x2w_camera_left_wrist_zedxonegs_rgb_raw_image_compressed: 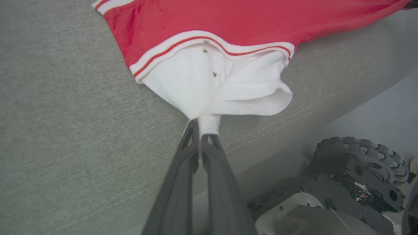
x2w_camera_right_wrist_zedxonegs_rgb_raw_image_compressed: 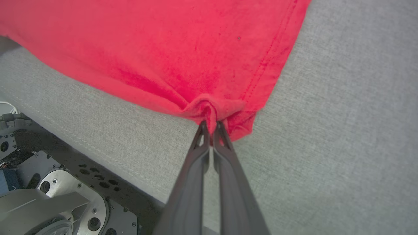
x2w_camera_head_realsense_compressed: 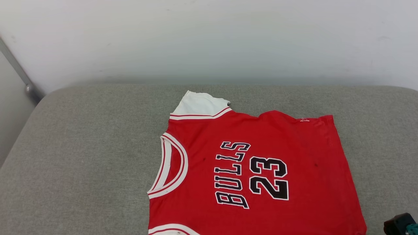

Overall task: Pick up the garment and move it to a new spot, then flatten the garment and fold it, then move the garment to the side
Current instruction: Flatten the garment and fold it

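Fingers of the left gripper (x2w_camera_left_wrist_zedxonegs_rgb_raw_image_compressed: 200, 132) press together on a white sleeve of the garment (x2w_camera_head_realsense_compressed: 303, 153); the right gripper (x2w_camera_right_wrist_zedxonegs_rgb_raw_image_compressed: 211, 127) pinches its red hem corner. It lies on the grey cushion (x2w_camera_head_realsense_compressed: 81, 147), long axis left-right, collar leftward, hem rightward.

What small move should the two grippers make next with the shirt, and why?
Probably raise both grippers a little together, to begin the fold. The left gripper is shut on the white sleeve and the right gripper on the red hem corner, both at the near edge, and the shirt lies nearly flat on the grey cushion.
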Robot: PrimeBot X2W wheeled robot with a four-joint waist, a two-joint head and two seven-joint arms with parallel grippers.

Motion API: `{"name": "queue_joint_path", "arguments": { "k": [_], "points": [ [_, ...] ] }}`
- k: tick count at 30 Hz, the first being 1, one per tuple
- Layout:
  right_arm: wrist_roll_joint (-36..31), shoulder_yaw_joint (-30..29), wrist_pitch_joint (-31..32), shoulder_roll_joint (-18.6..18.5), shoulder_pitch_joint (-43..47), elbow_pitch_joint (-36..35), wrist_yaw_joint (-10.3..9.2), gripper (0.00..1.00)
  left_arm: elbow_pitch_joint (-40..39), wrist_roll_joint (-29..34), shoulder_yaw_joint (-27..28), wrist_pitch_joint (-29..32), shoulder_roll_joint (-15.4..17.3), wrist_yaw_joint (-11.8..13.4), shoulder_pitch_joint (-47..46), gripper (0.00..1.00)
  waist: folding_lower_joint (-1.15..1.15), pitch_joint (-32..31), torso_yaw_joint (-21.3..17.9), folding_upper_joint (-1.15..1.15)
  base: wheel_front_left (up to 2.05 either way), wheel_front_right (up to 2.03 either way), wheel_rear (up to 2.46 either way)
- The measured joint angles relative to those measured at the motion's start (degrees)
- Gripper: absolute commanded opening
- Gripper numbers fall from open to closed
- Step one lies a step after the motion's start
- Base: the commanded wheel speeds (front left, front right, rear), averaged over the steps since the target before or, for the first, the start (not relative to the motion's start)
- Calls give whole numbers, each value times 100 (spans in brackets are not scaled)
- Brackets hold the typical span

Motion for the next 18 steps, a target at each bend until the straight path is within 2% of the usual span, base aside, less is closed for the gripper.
{"name": "queue_joint_path", "arguments": {
  "k": [4,8,18],
  "points": [
    [-259,-486,221,248,314,-287,-1,0,66,9,-4,31,4,-8,-17,0,0,9,-6,0,0,0,0],
    [-469,-912,344,513,343,-512,-1,0,172,155,31,43,-23,-121,-332,0,1,27,9,0,0,0,0],
    [-677,-1421,572,795,-106,-891,-1,0,479,691,241,442,-53,-746,-2008,0,2,315,-39,0,0,0,0]
  ]
}}
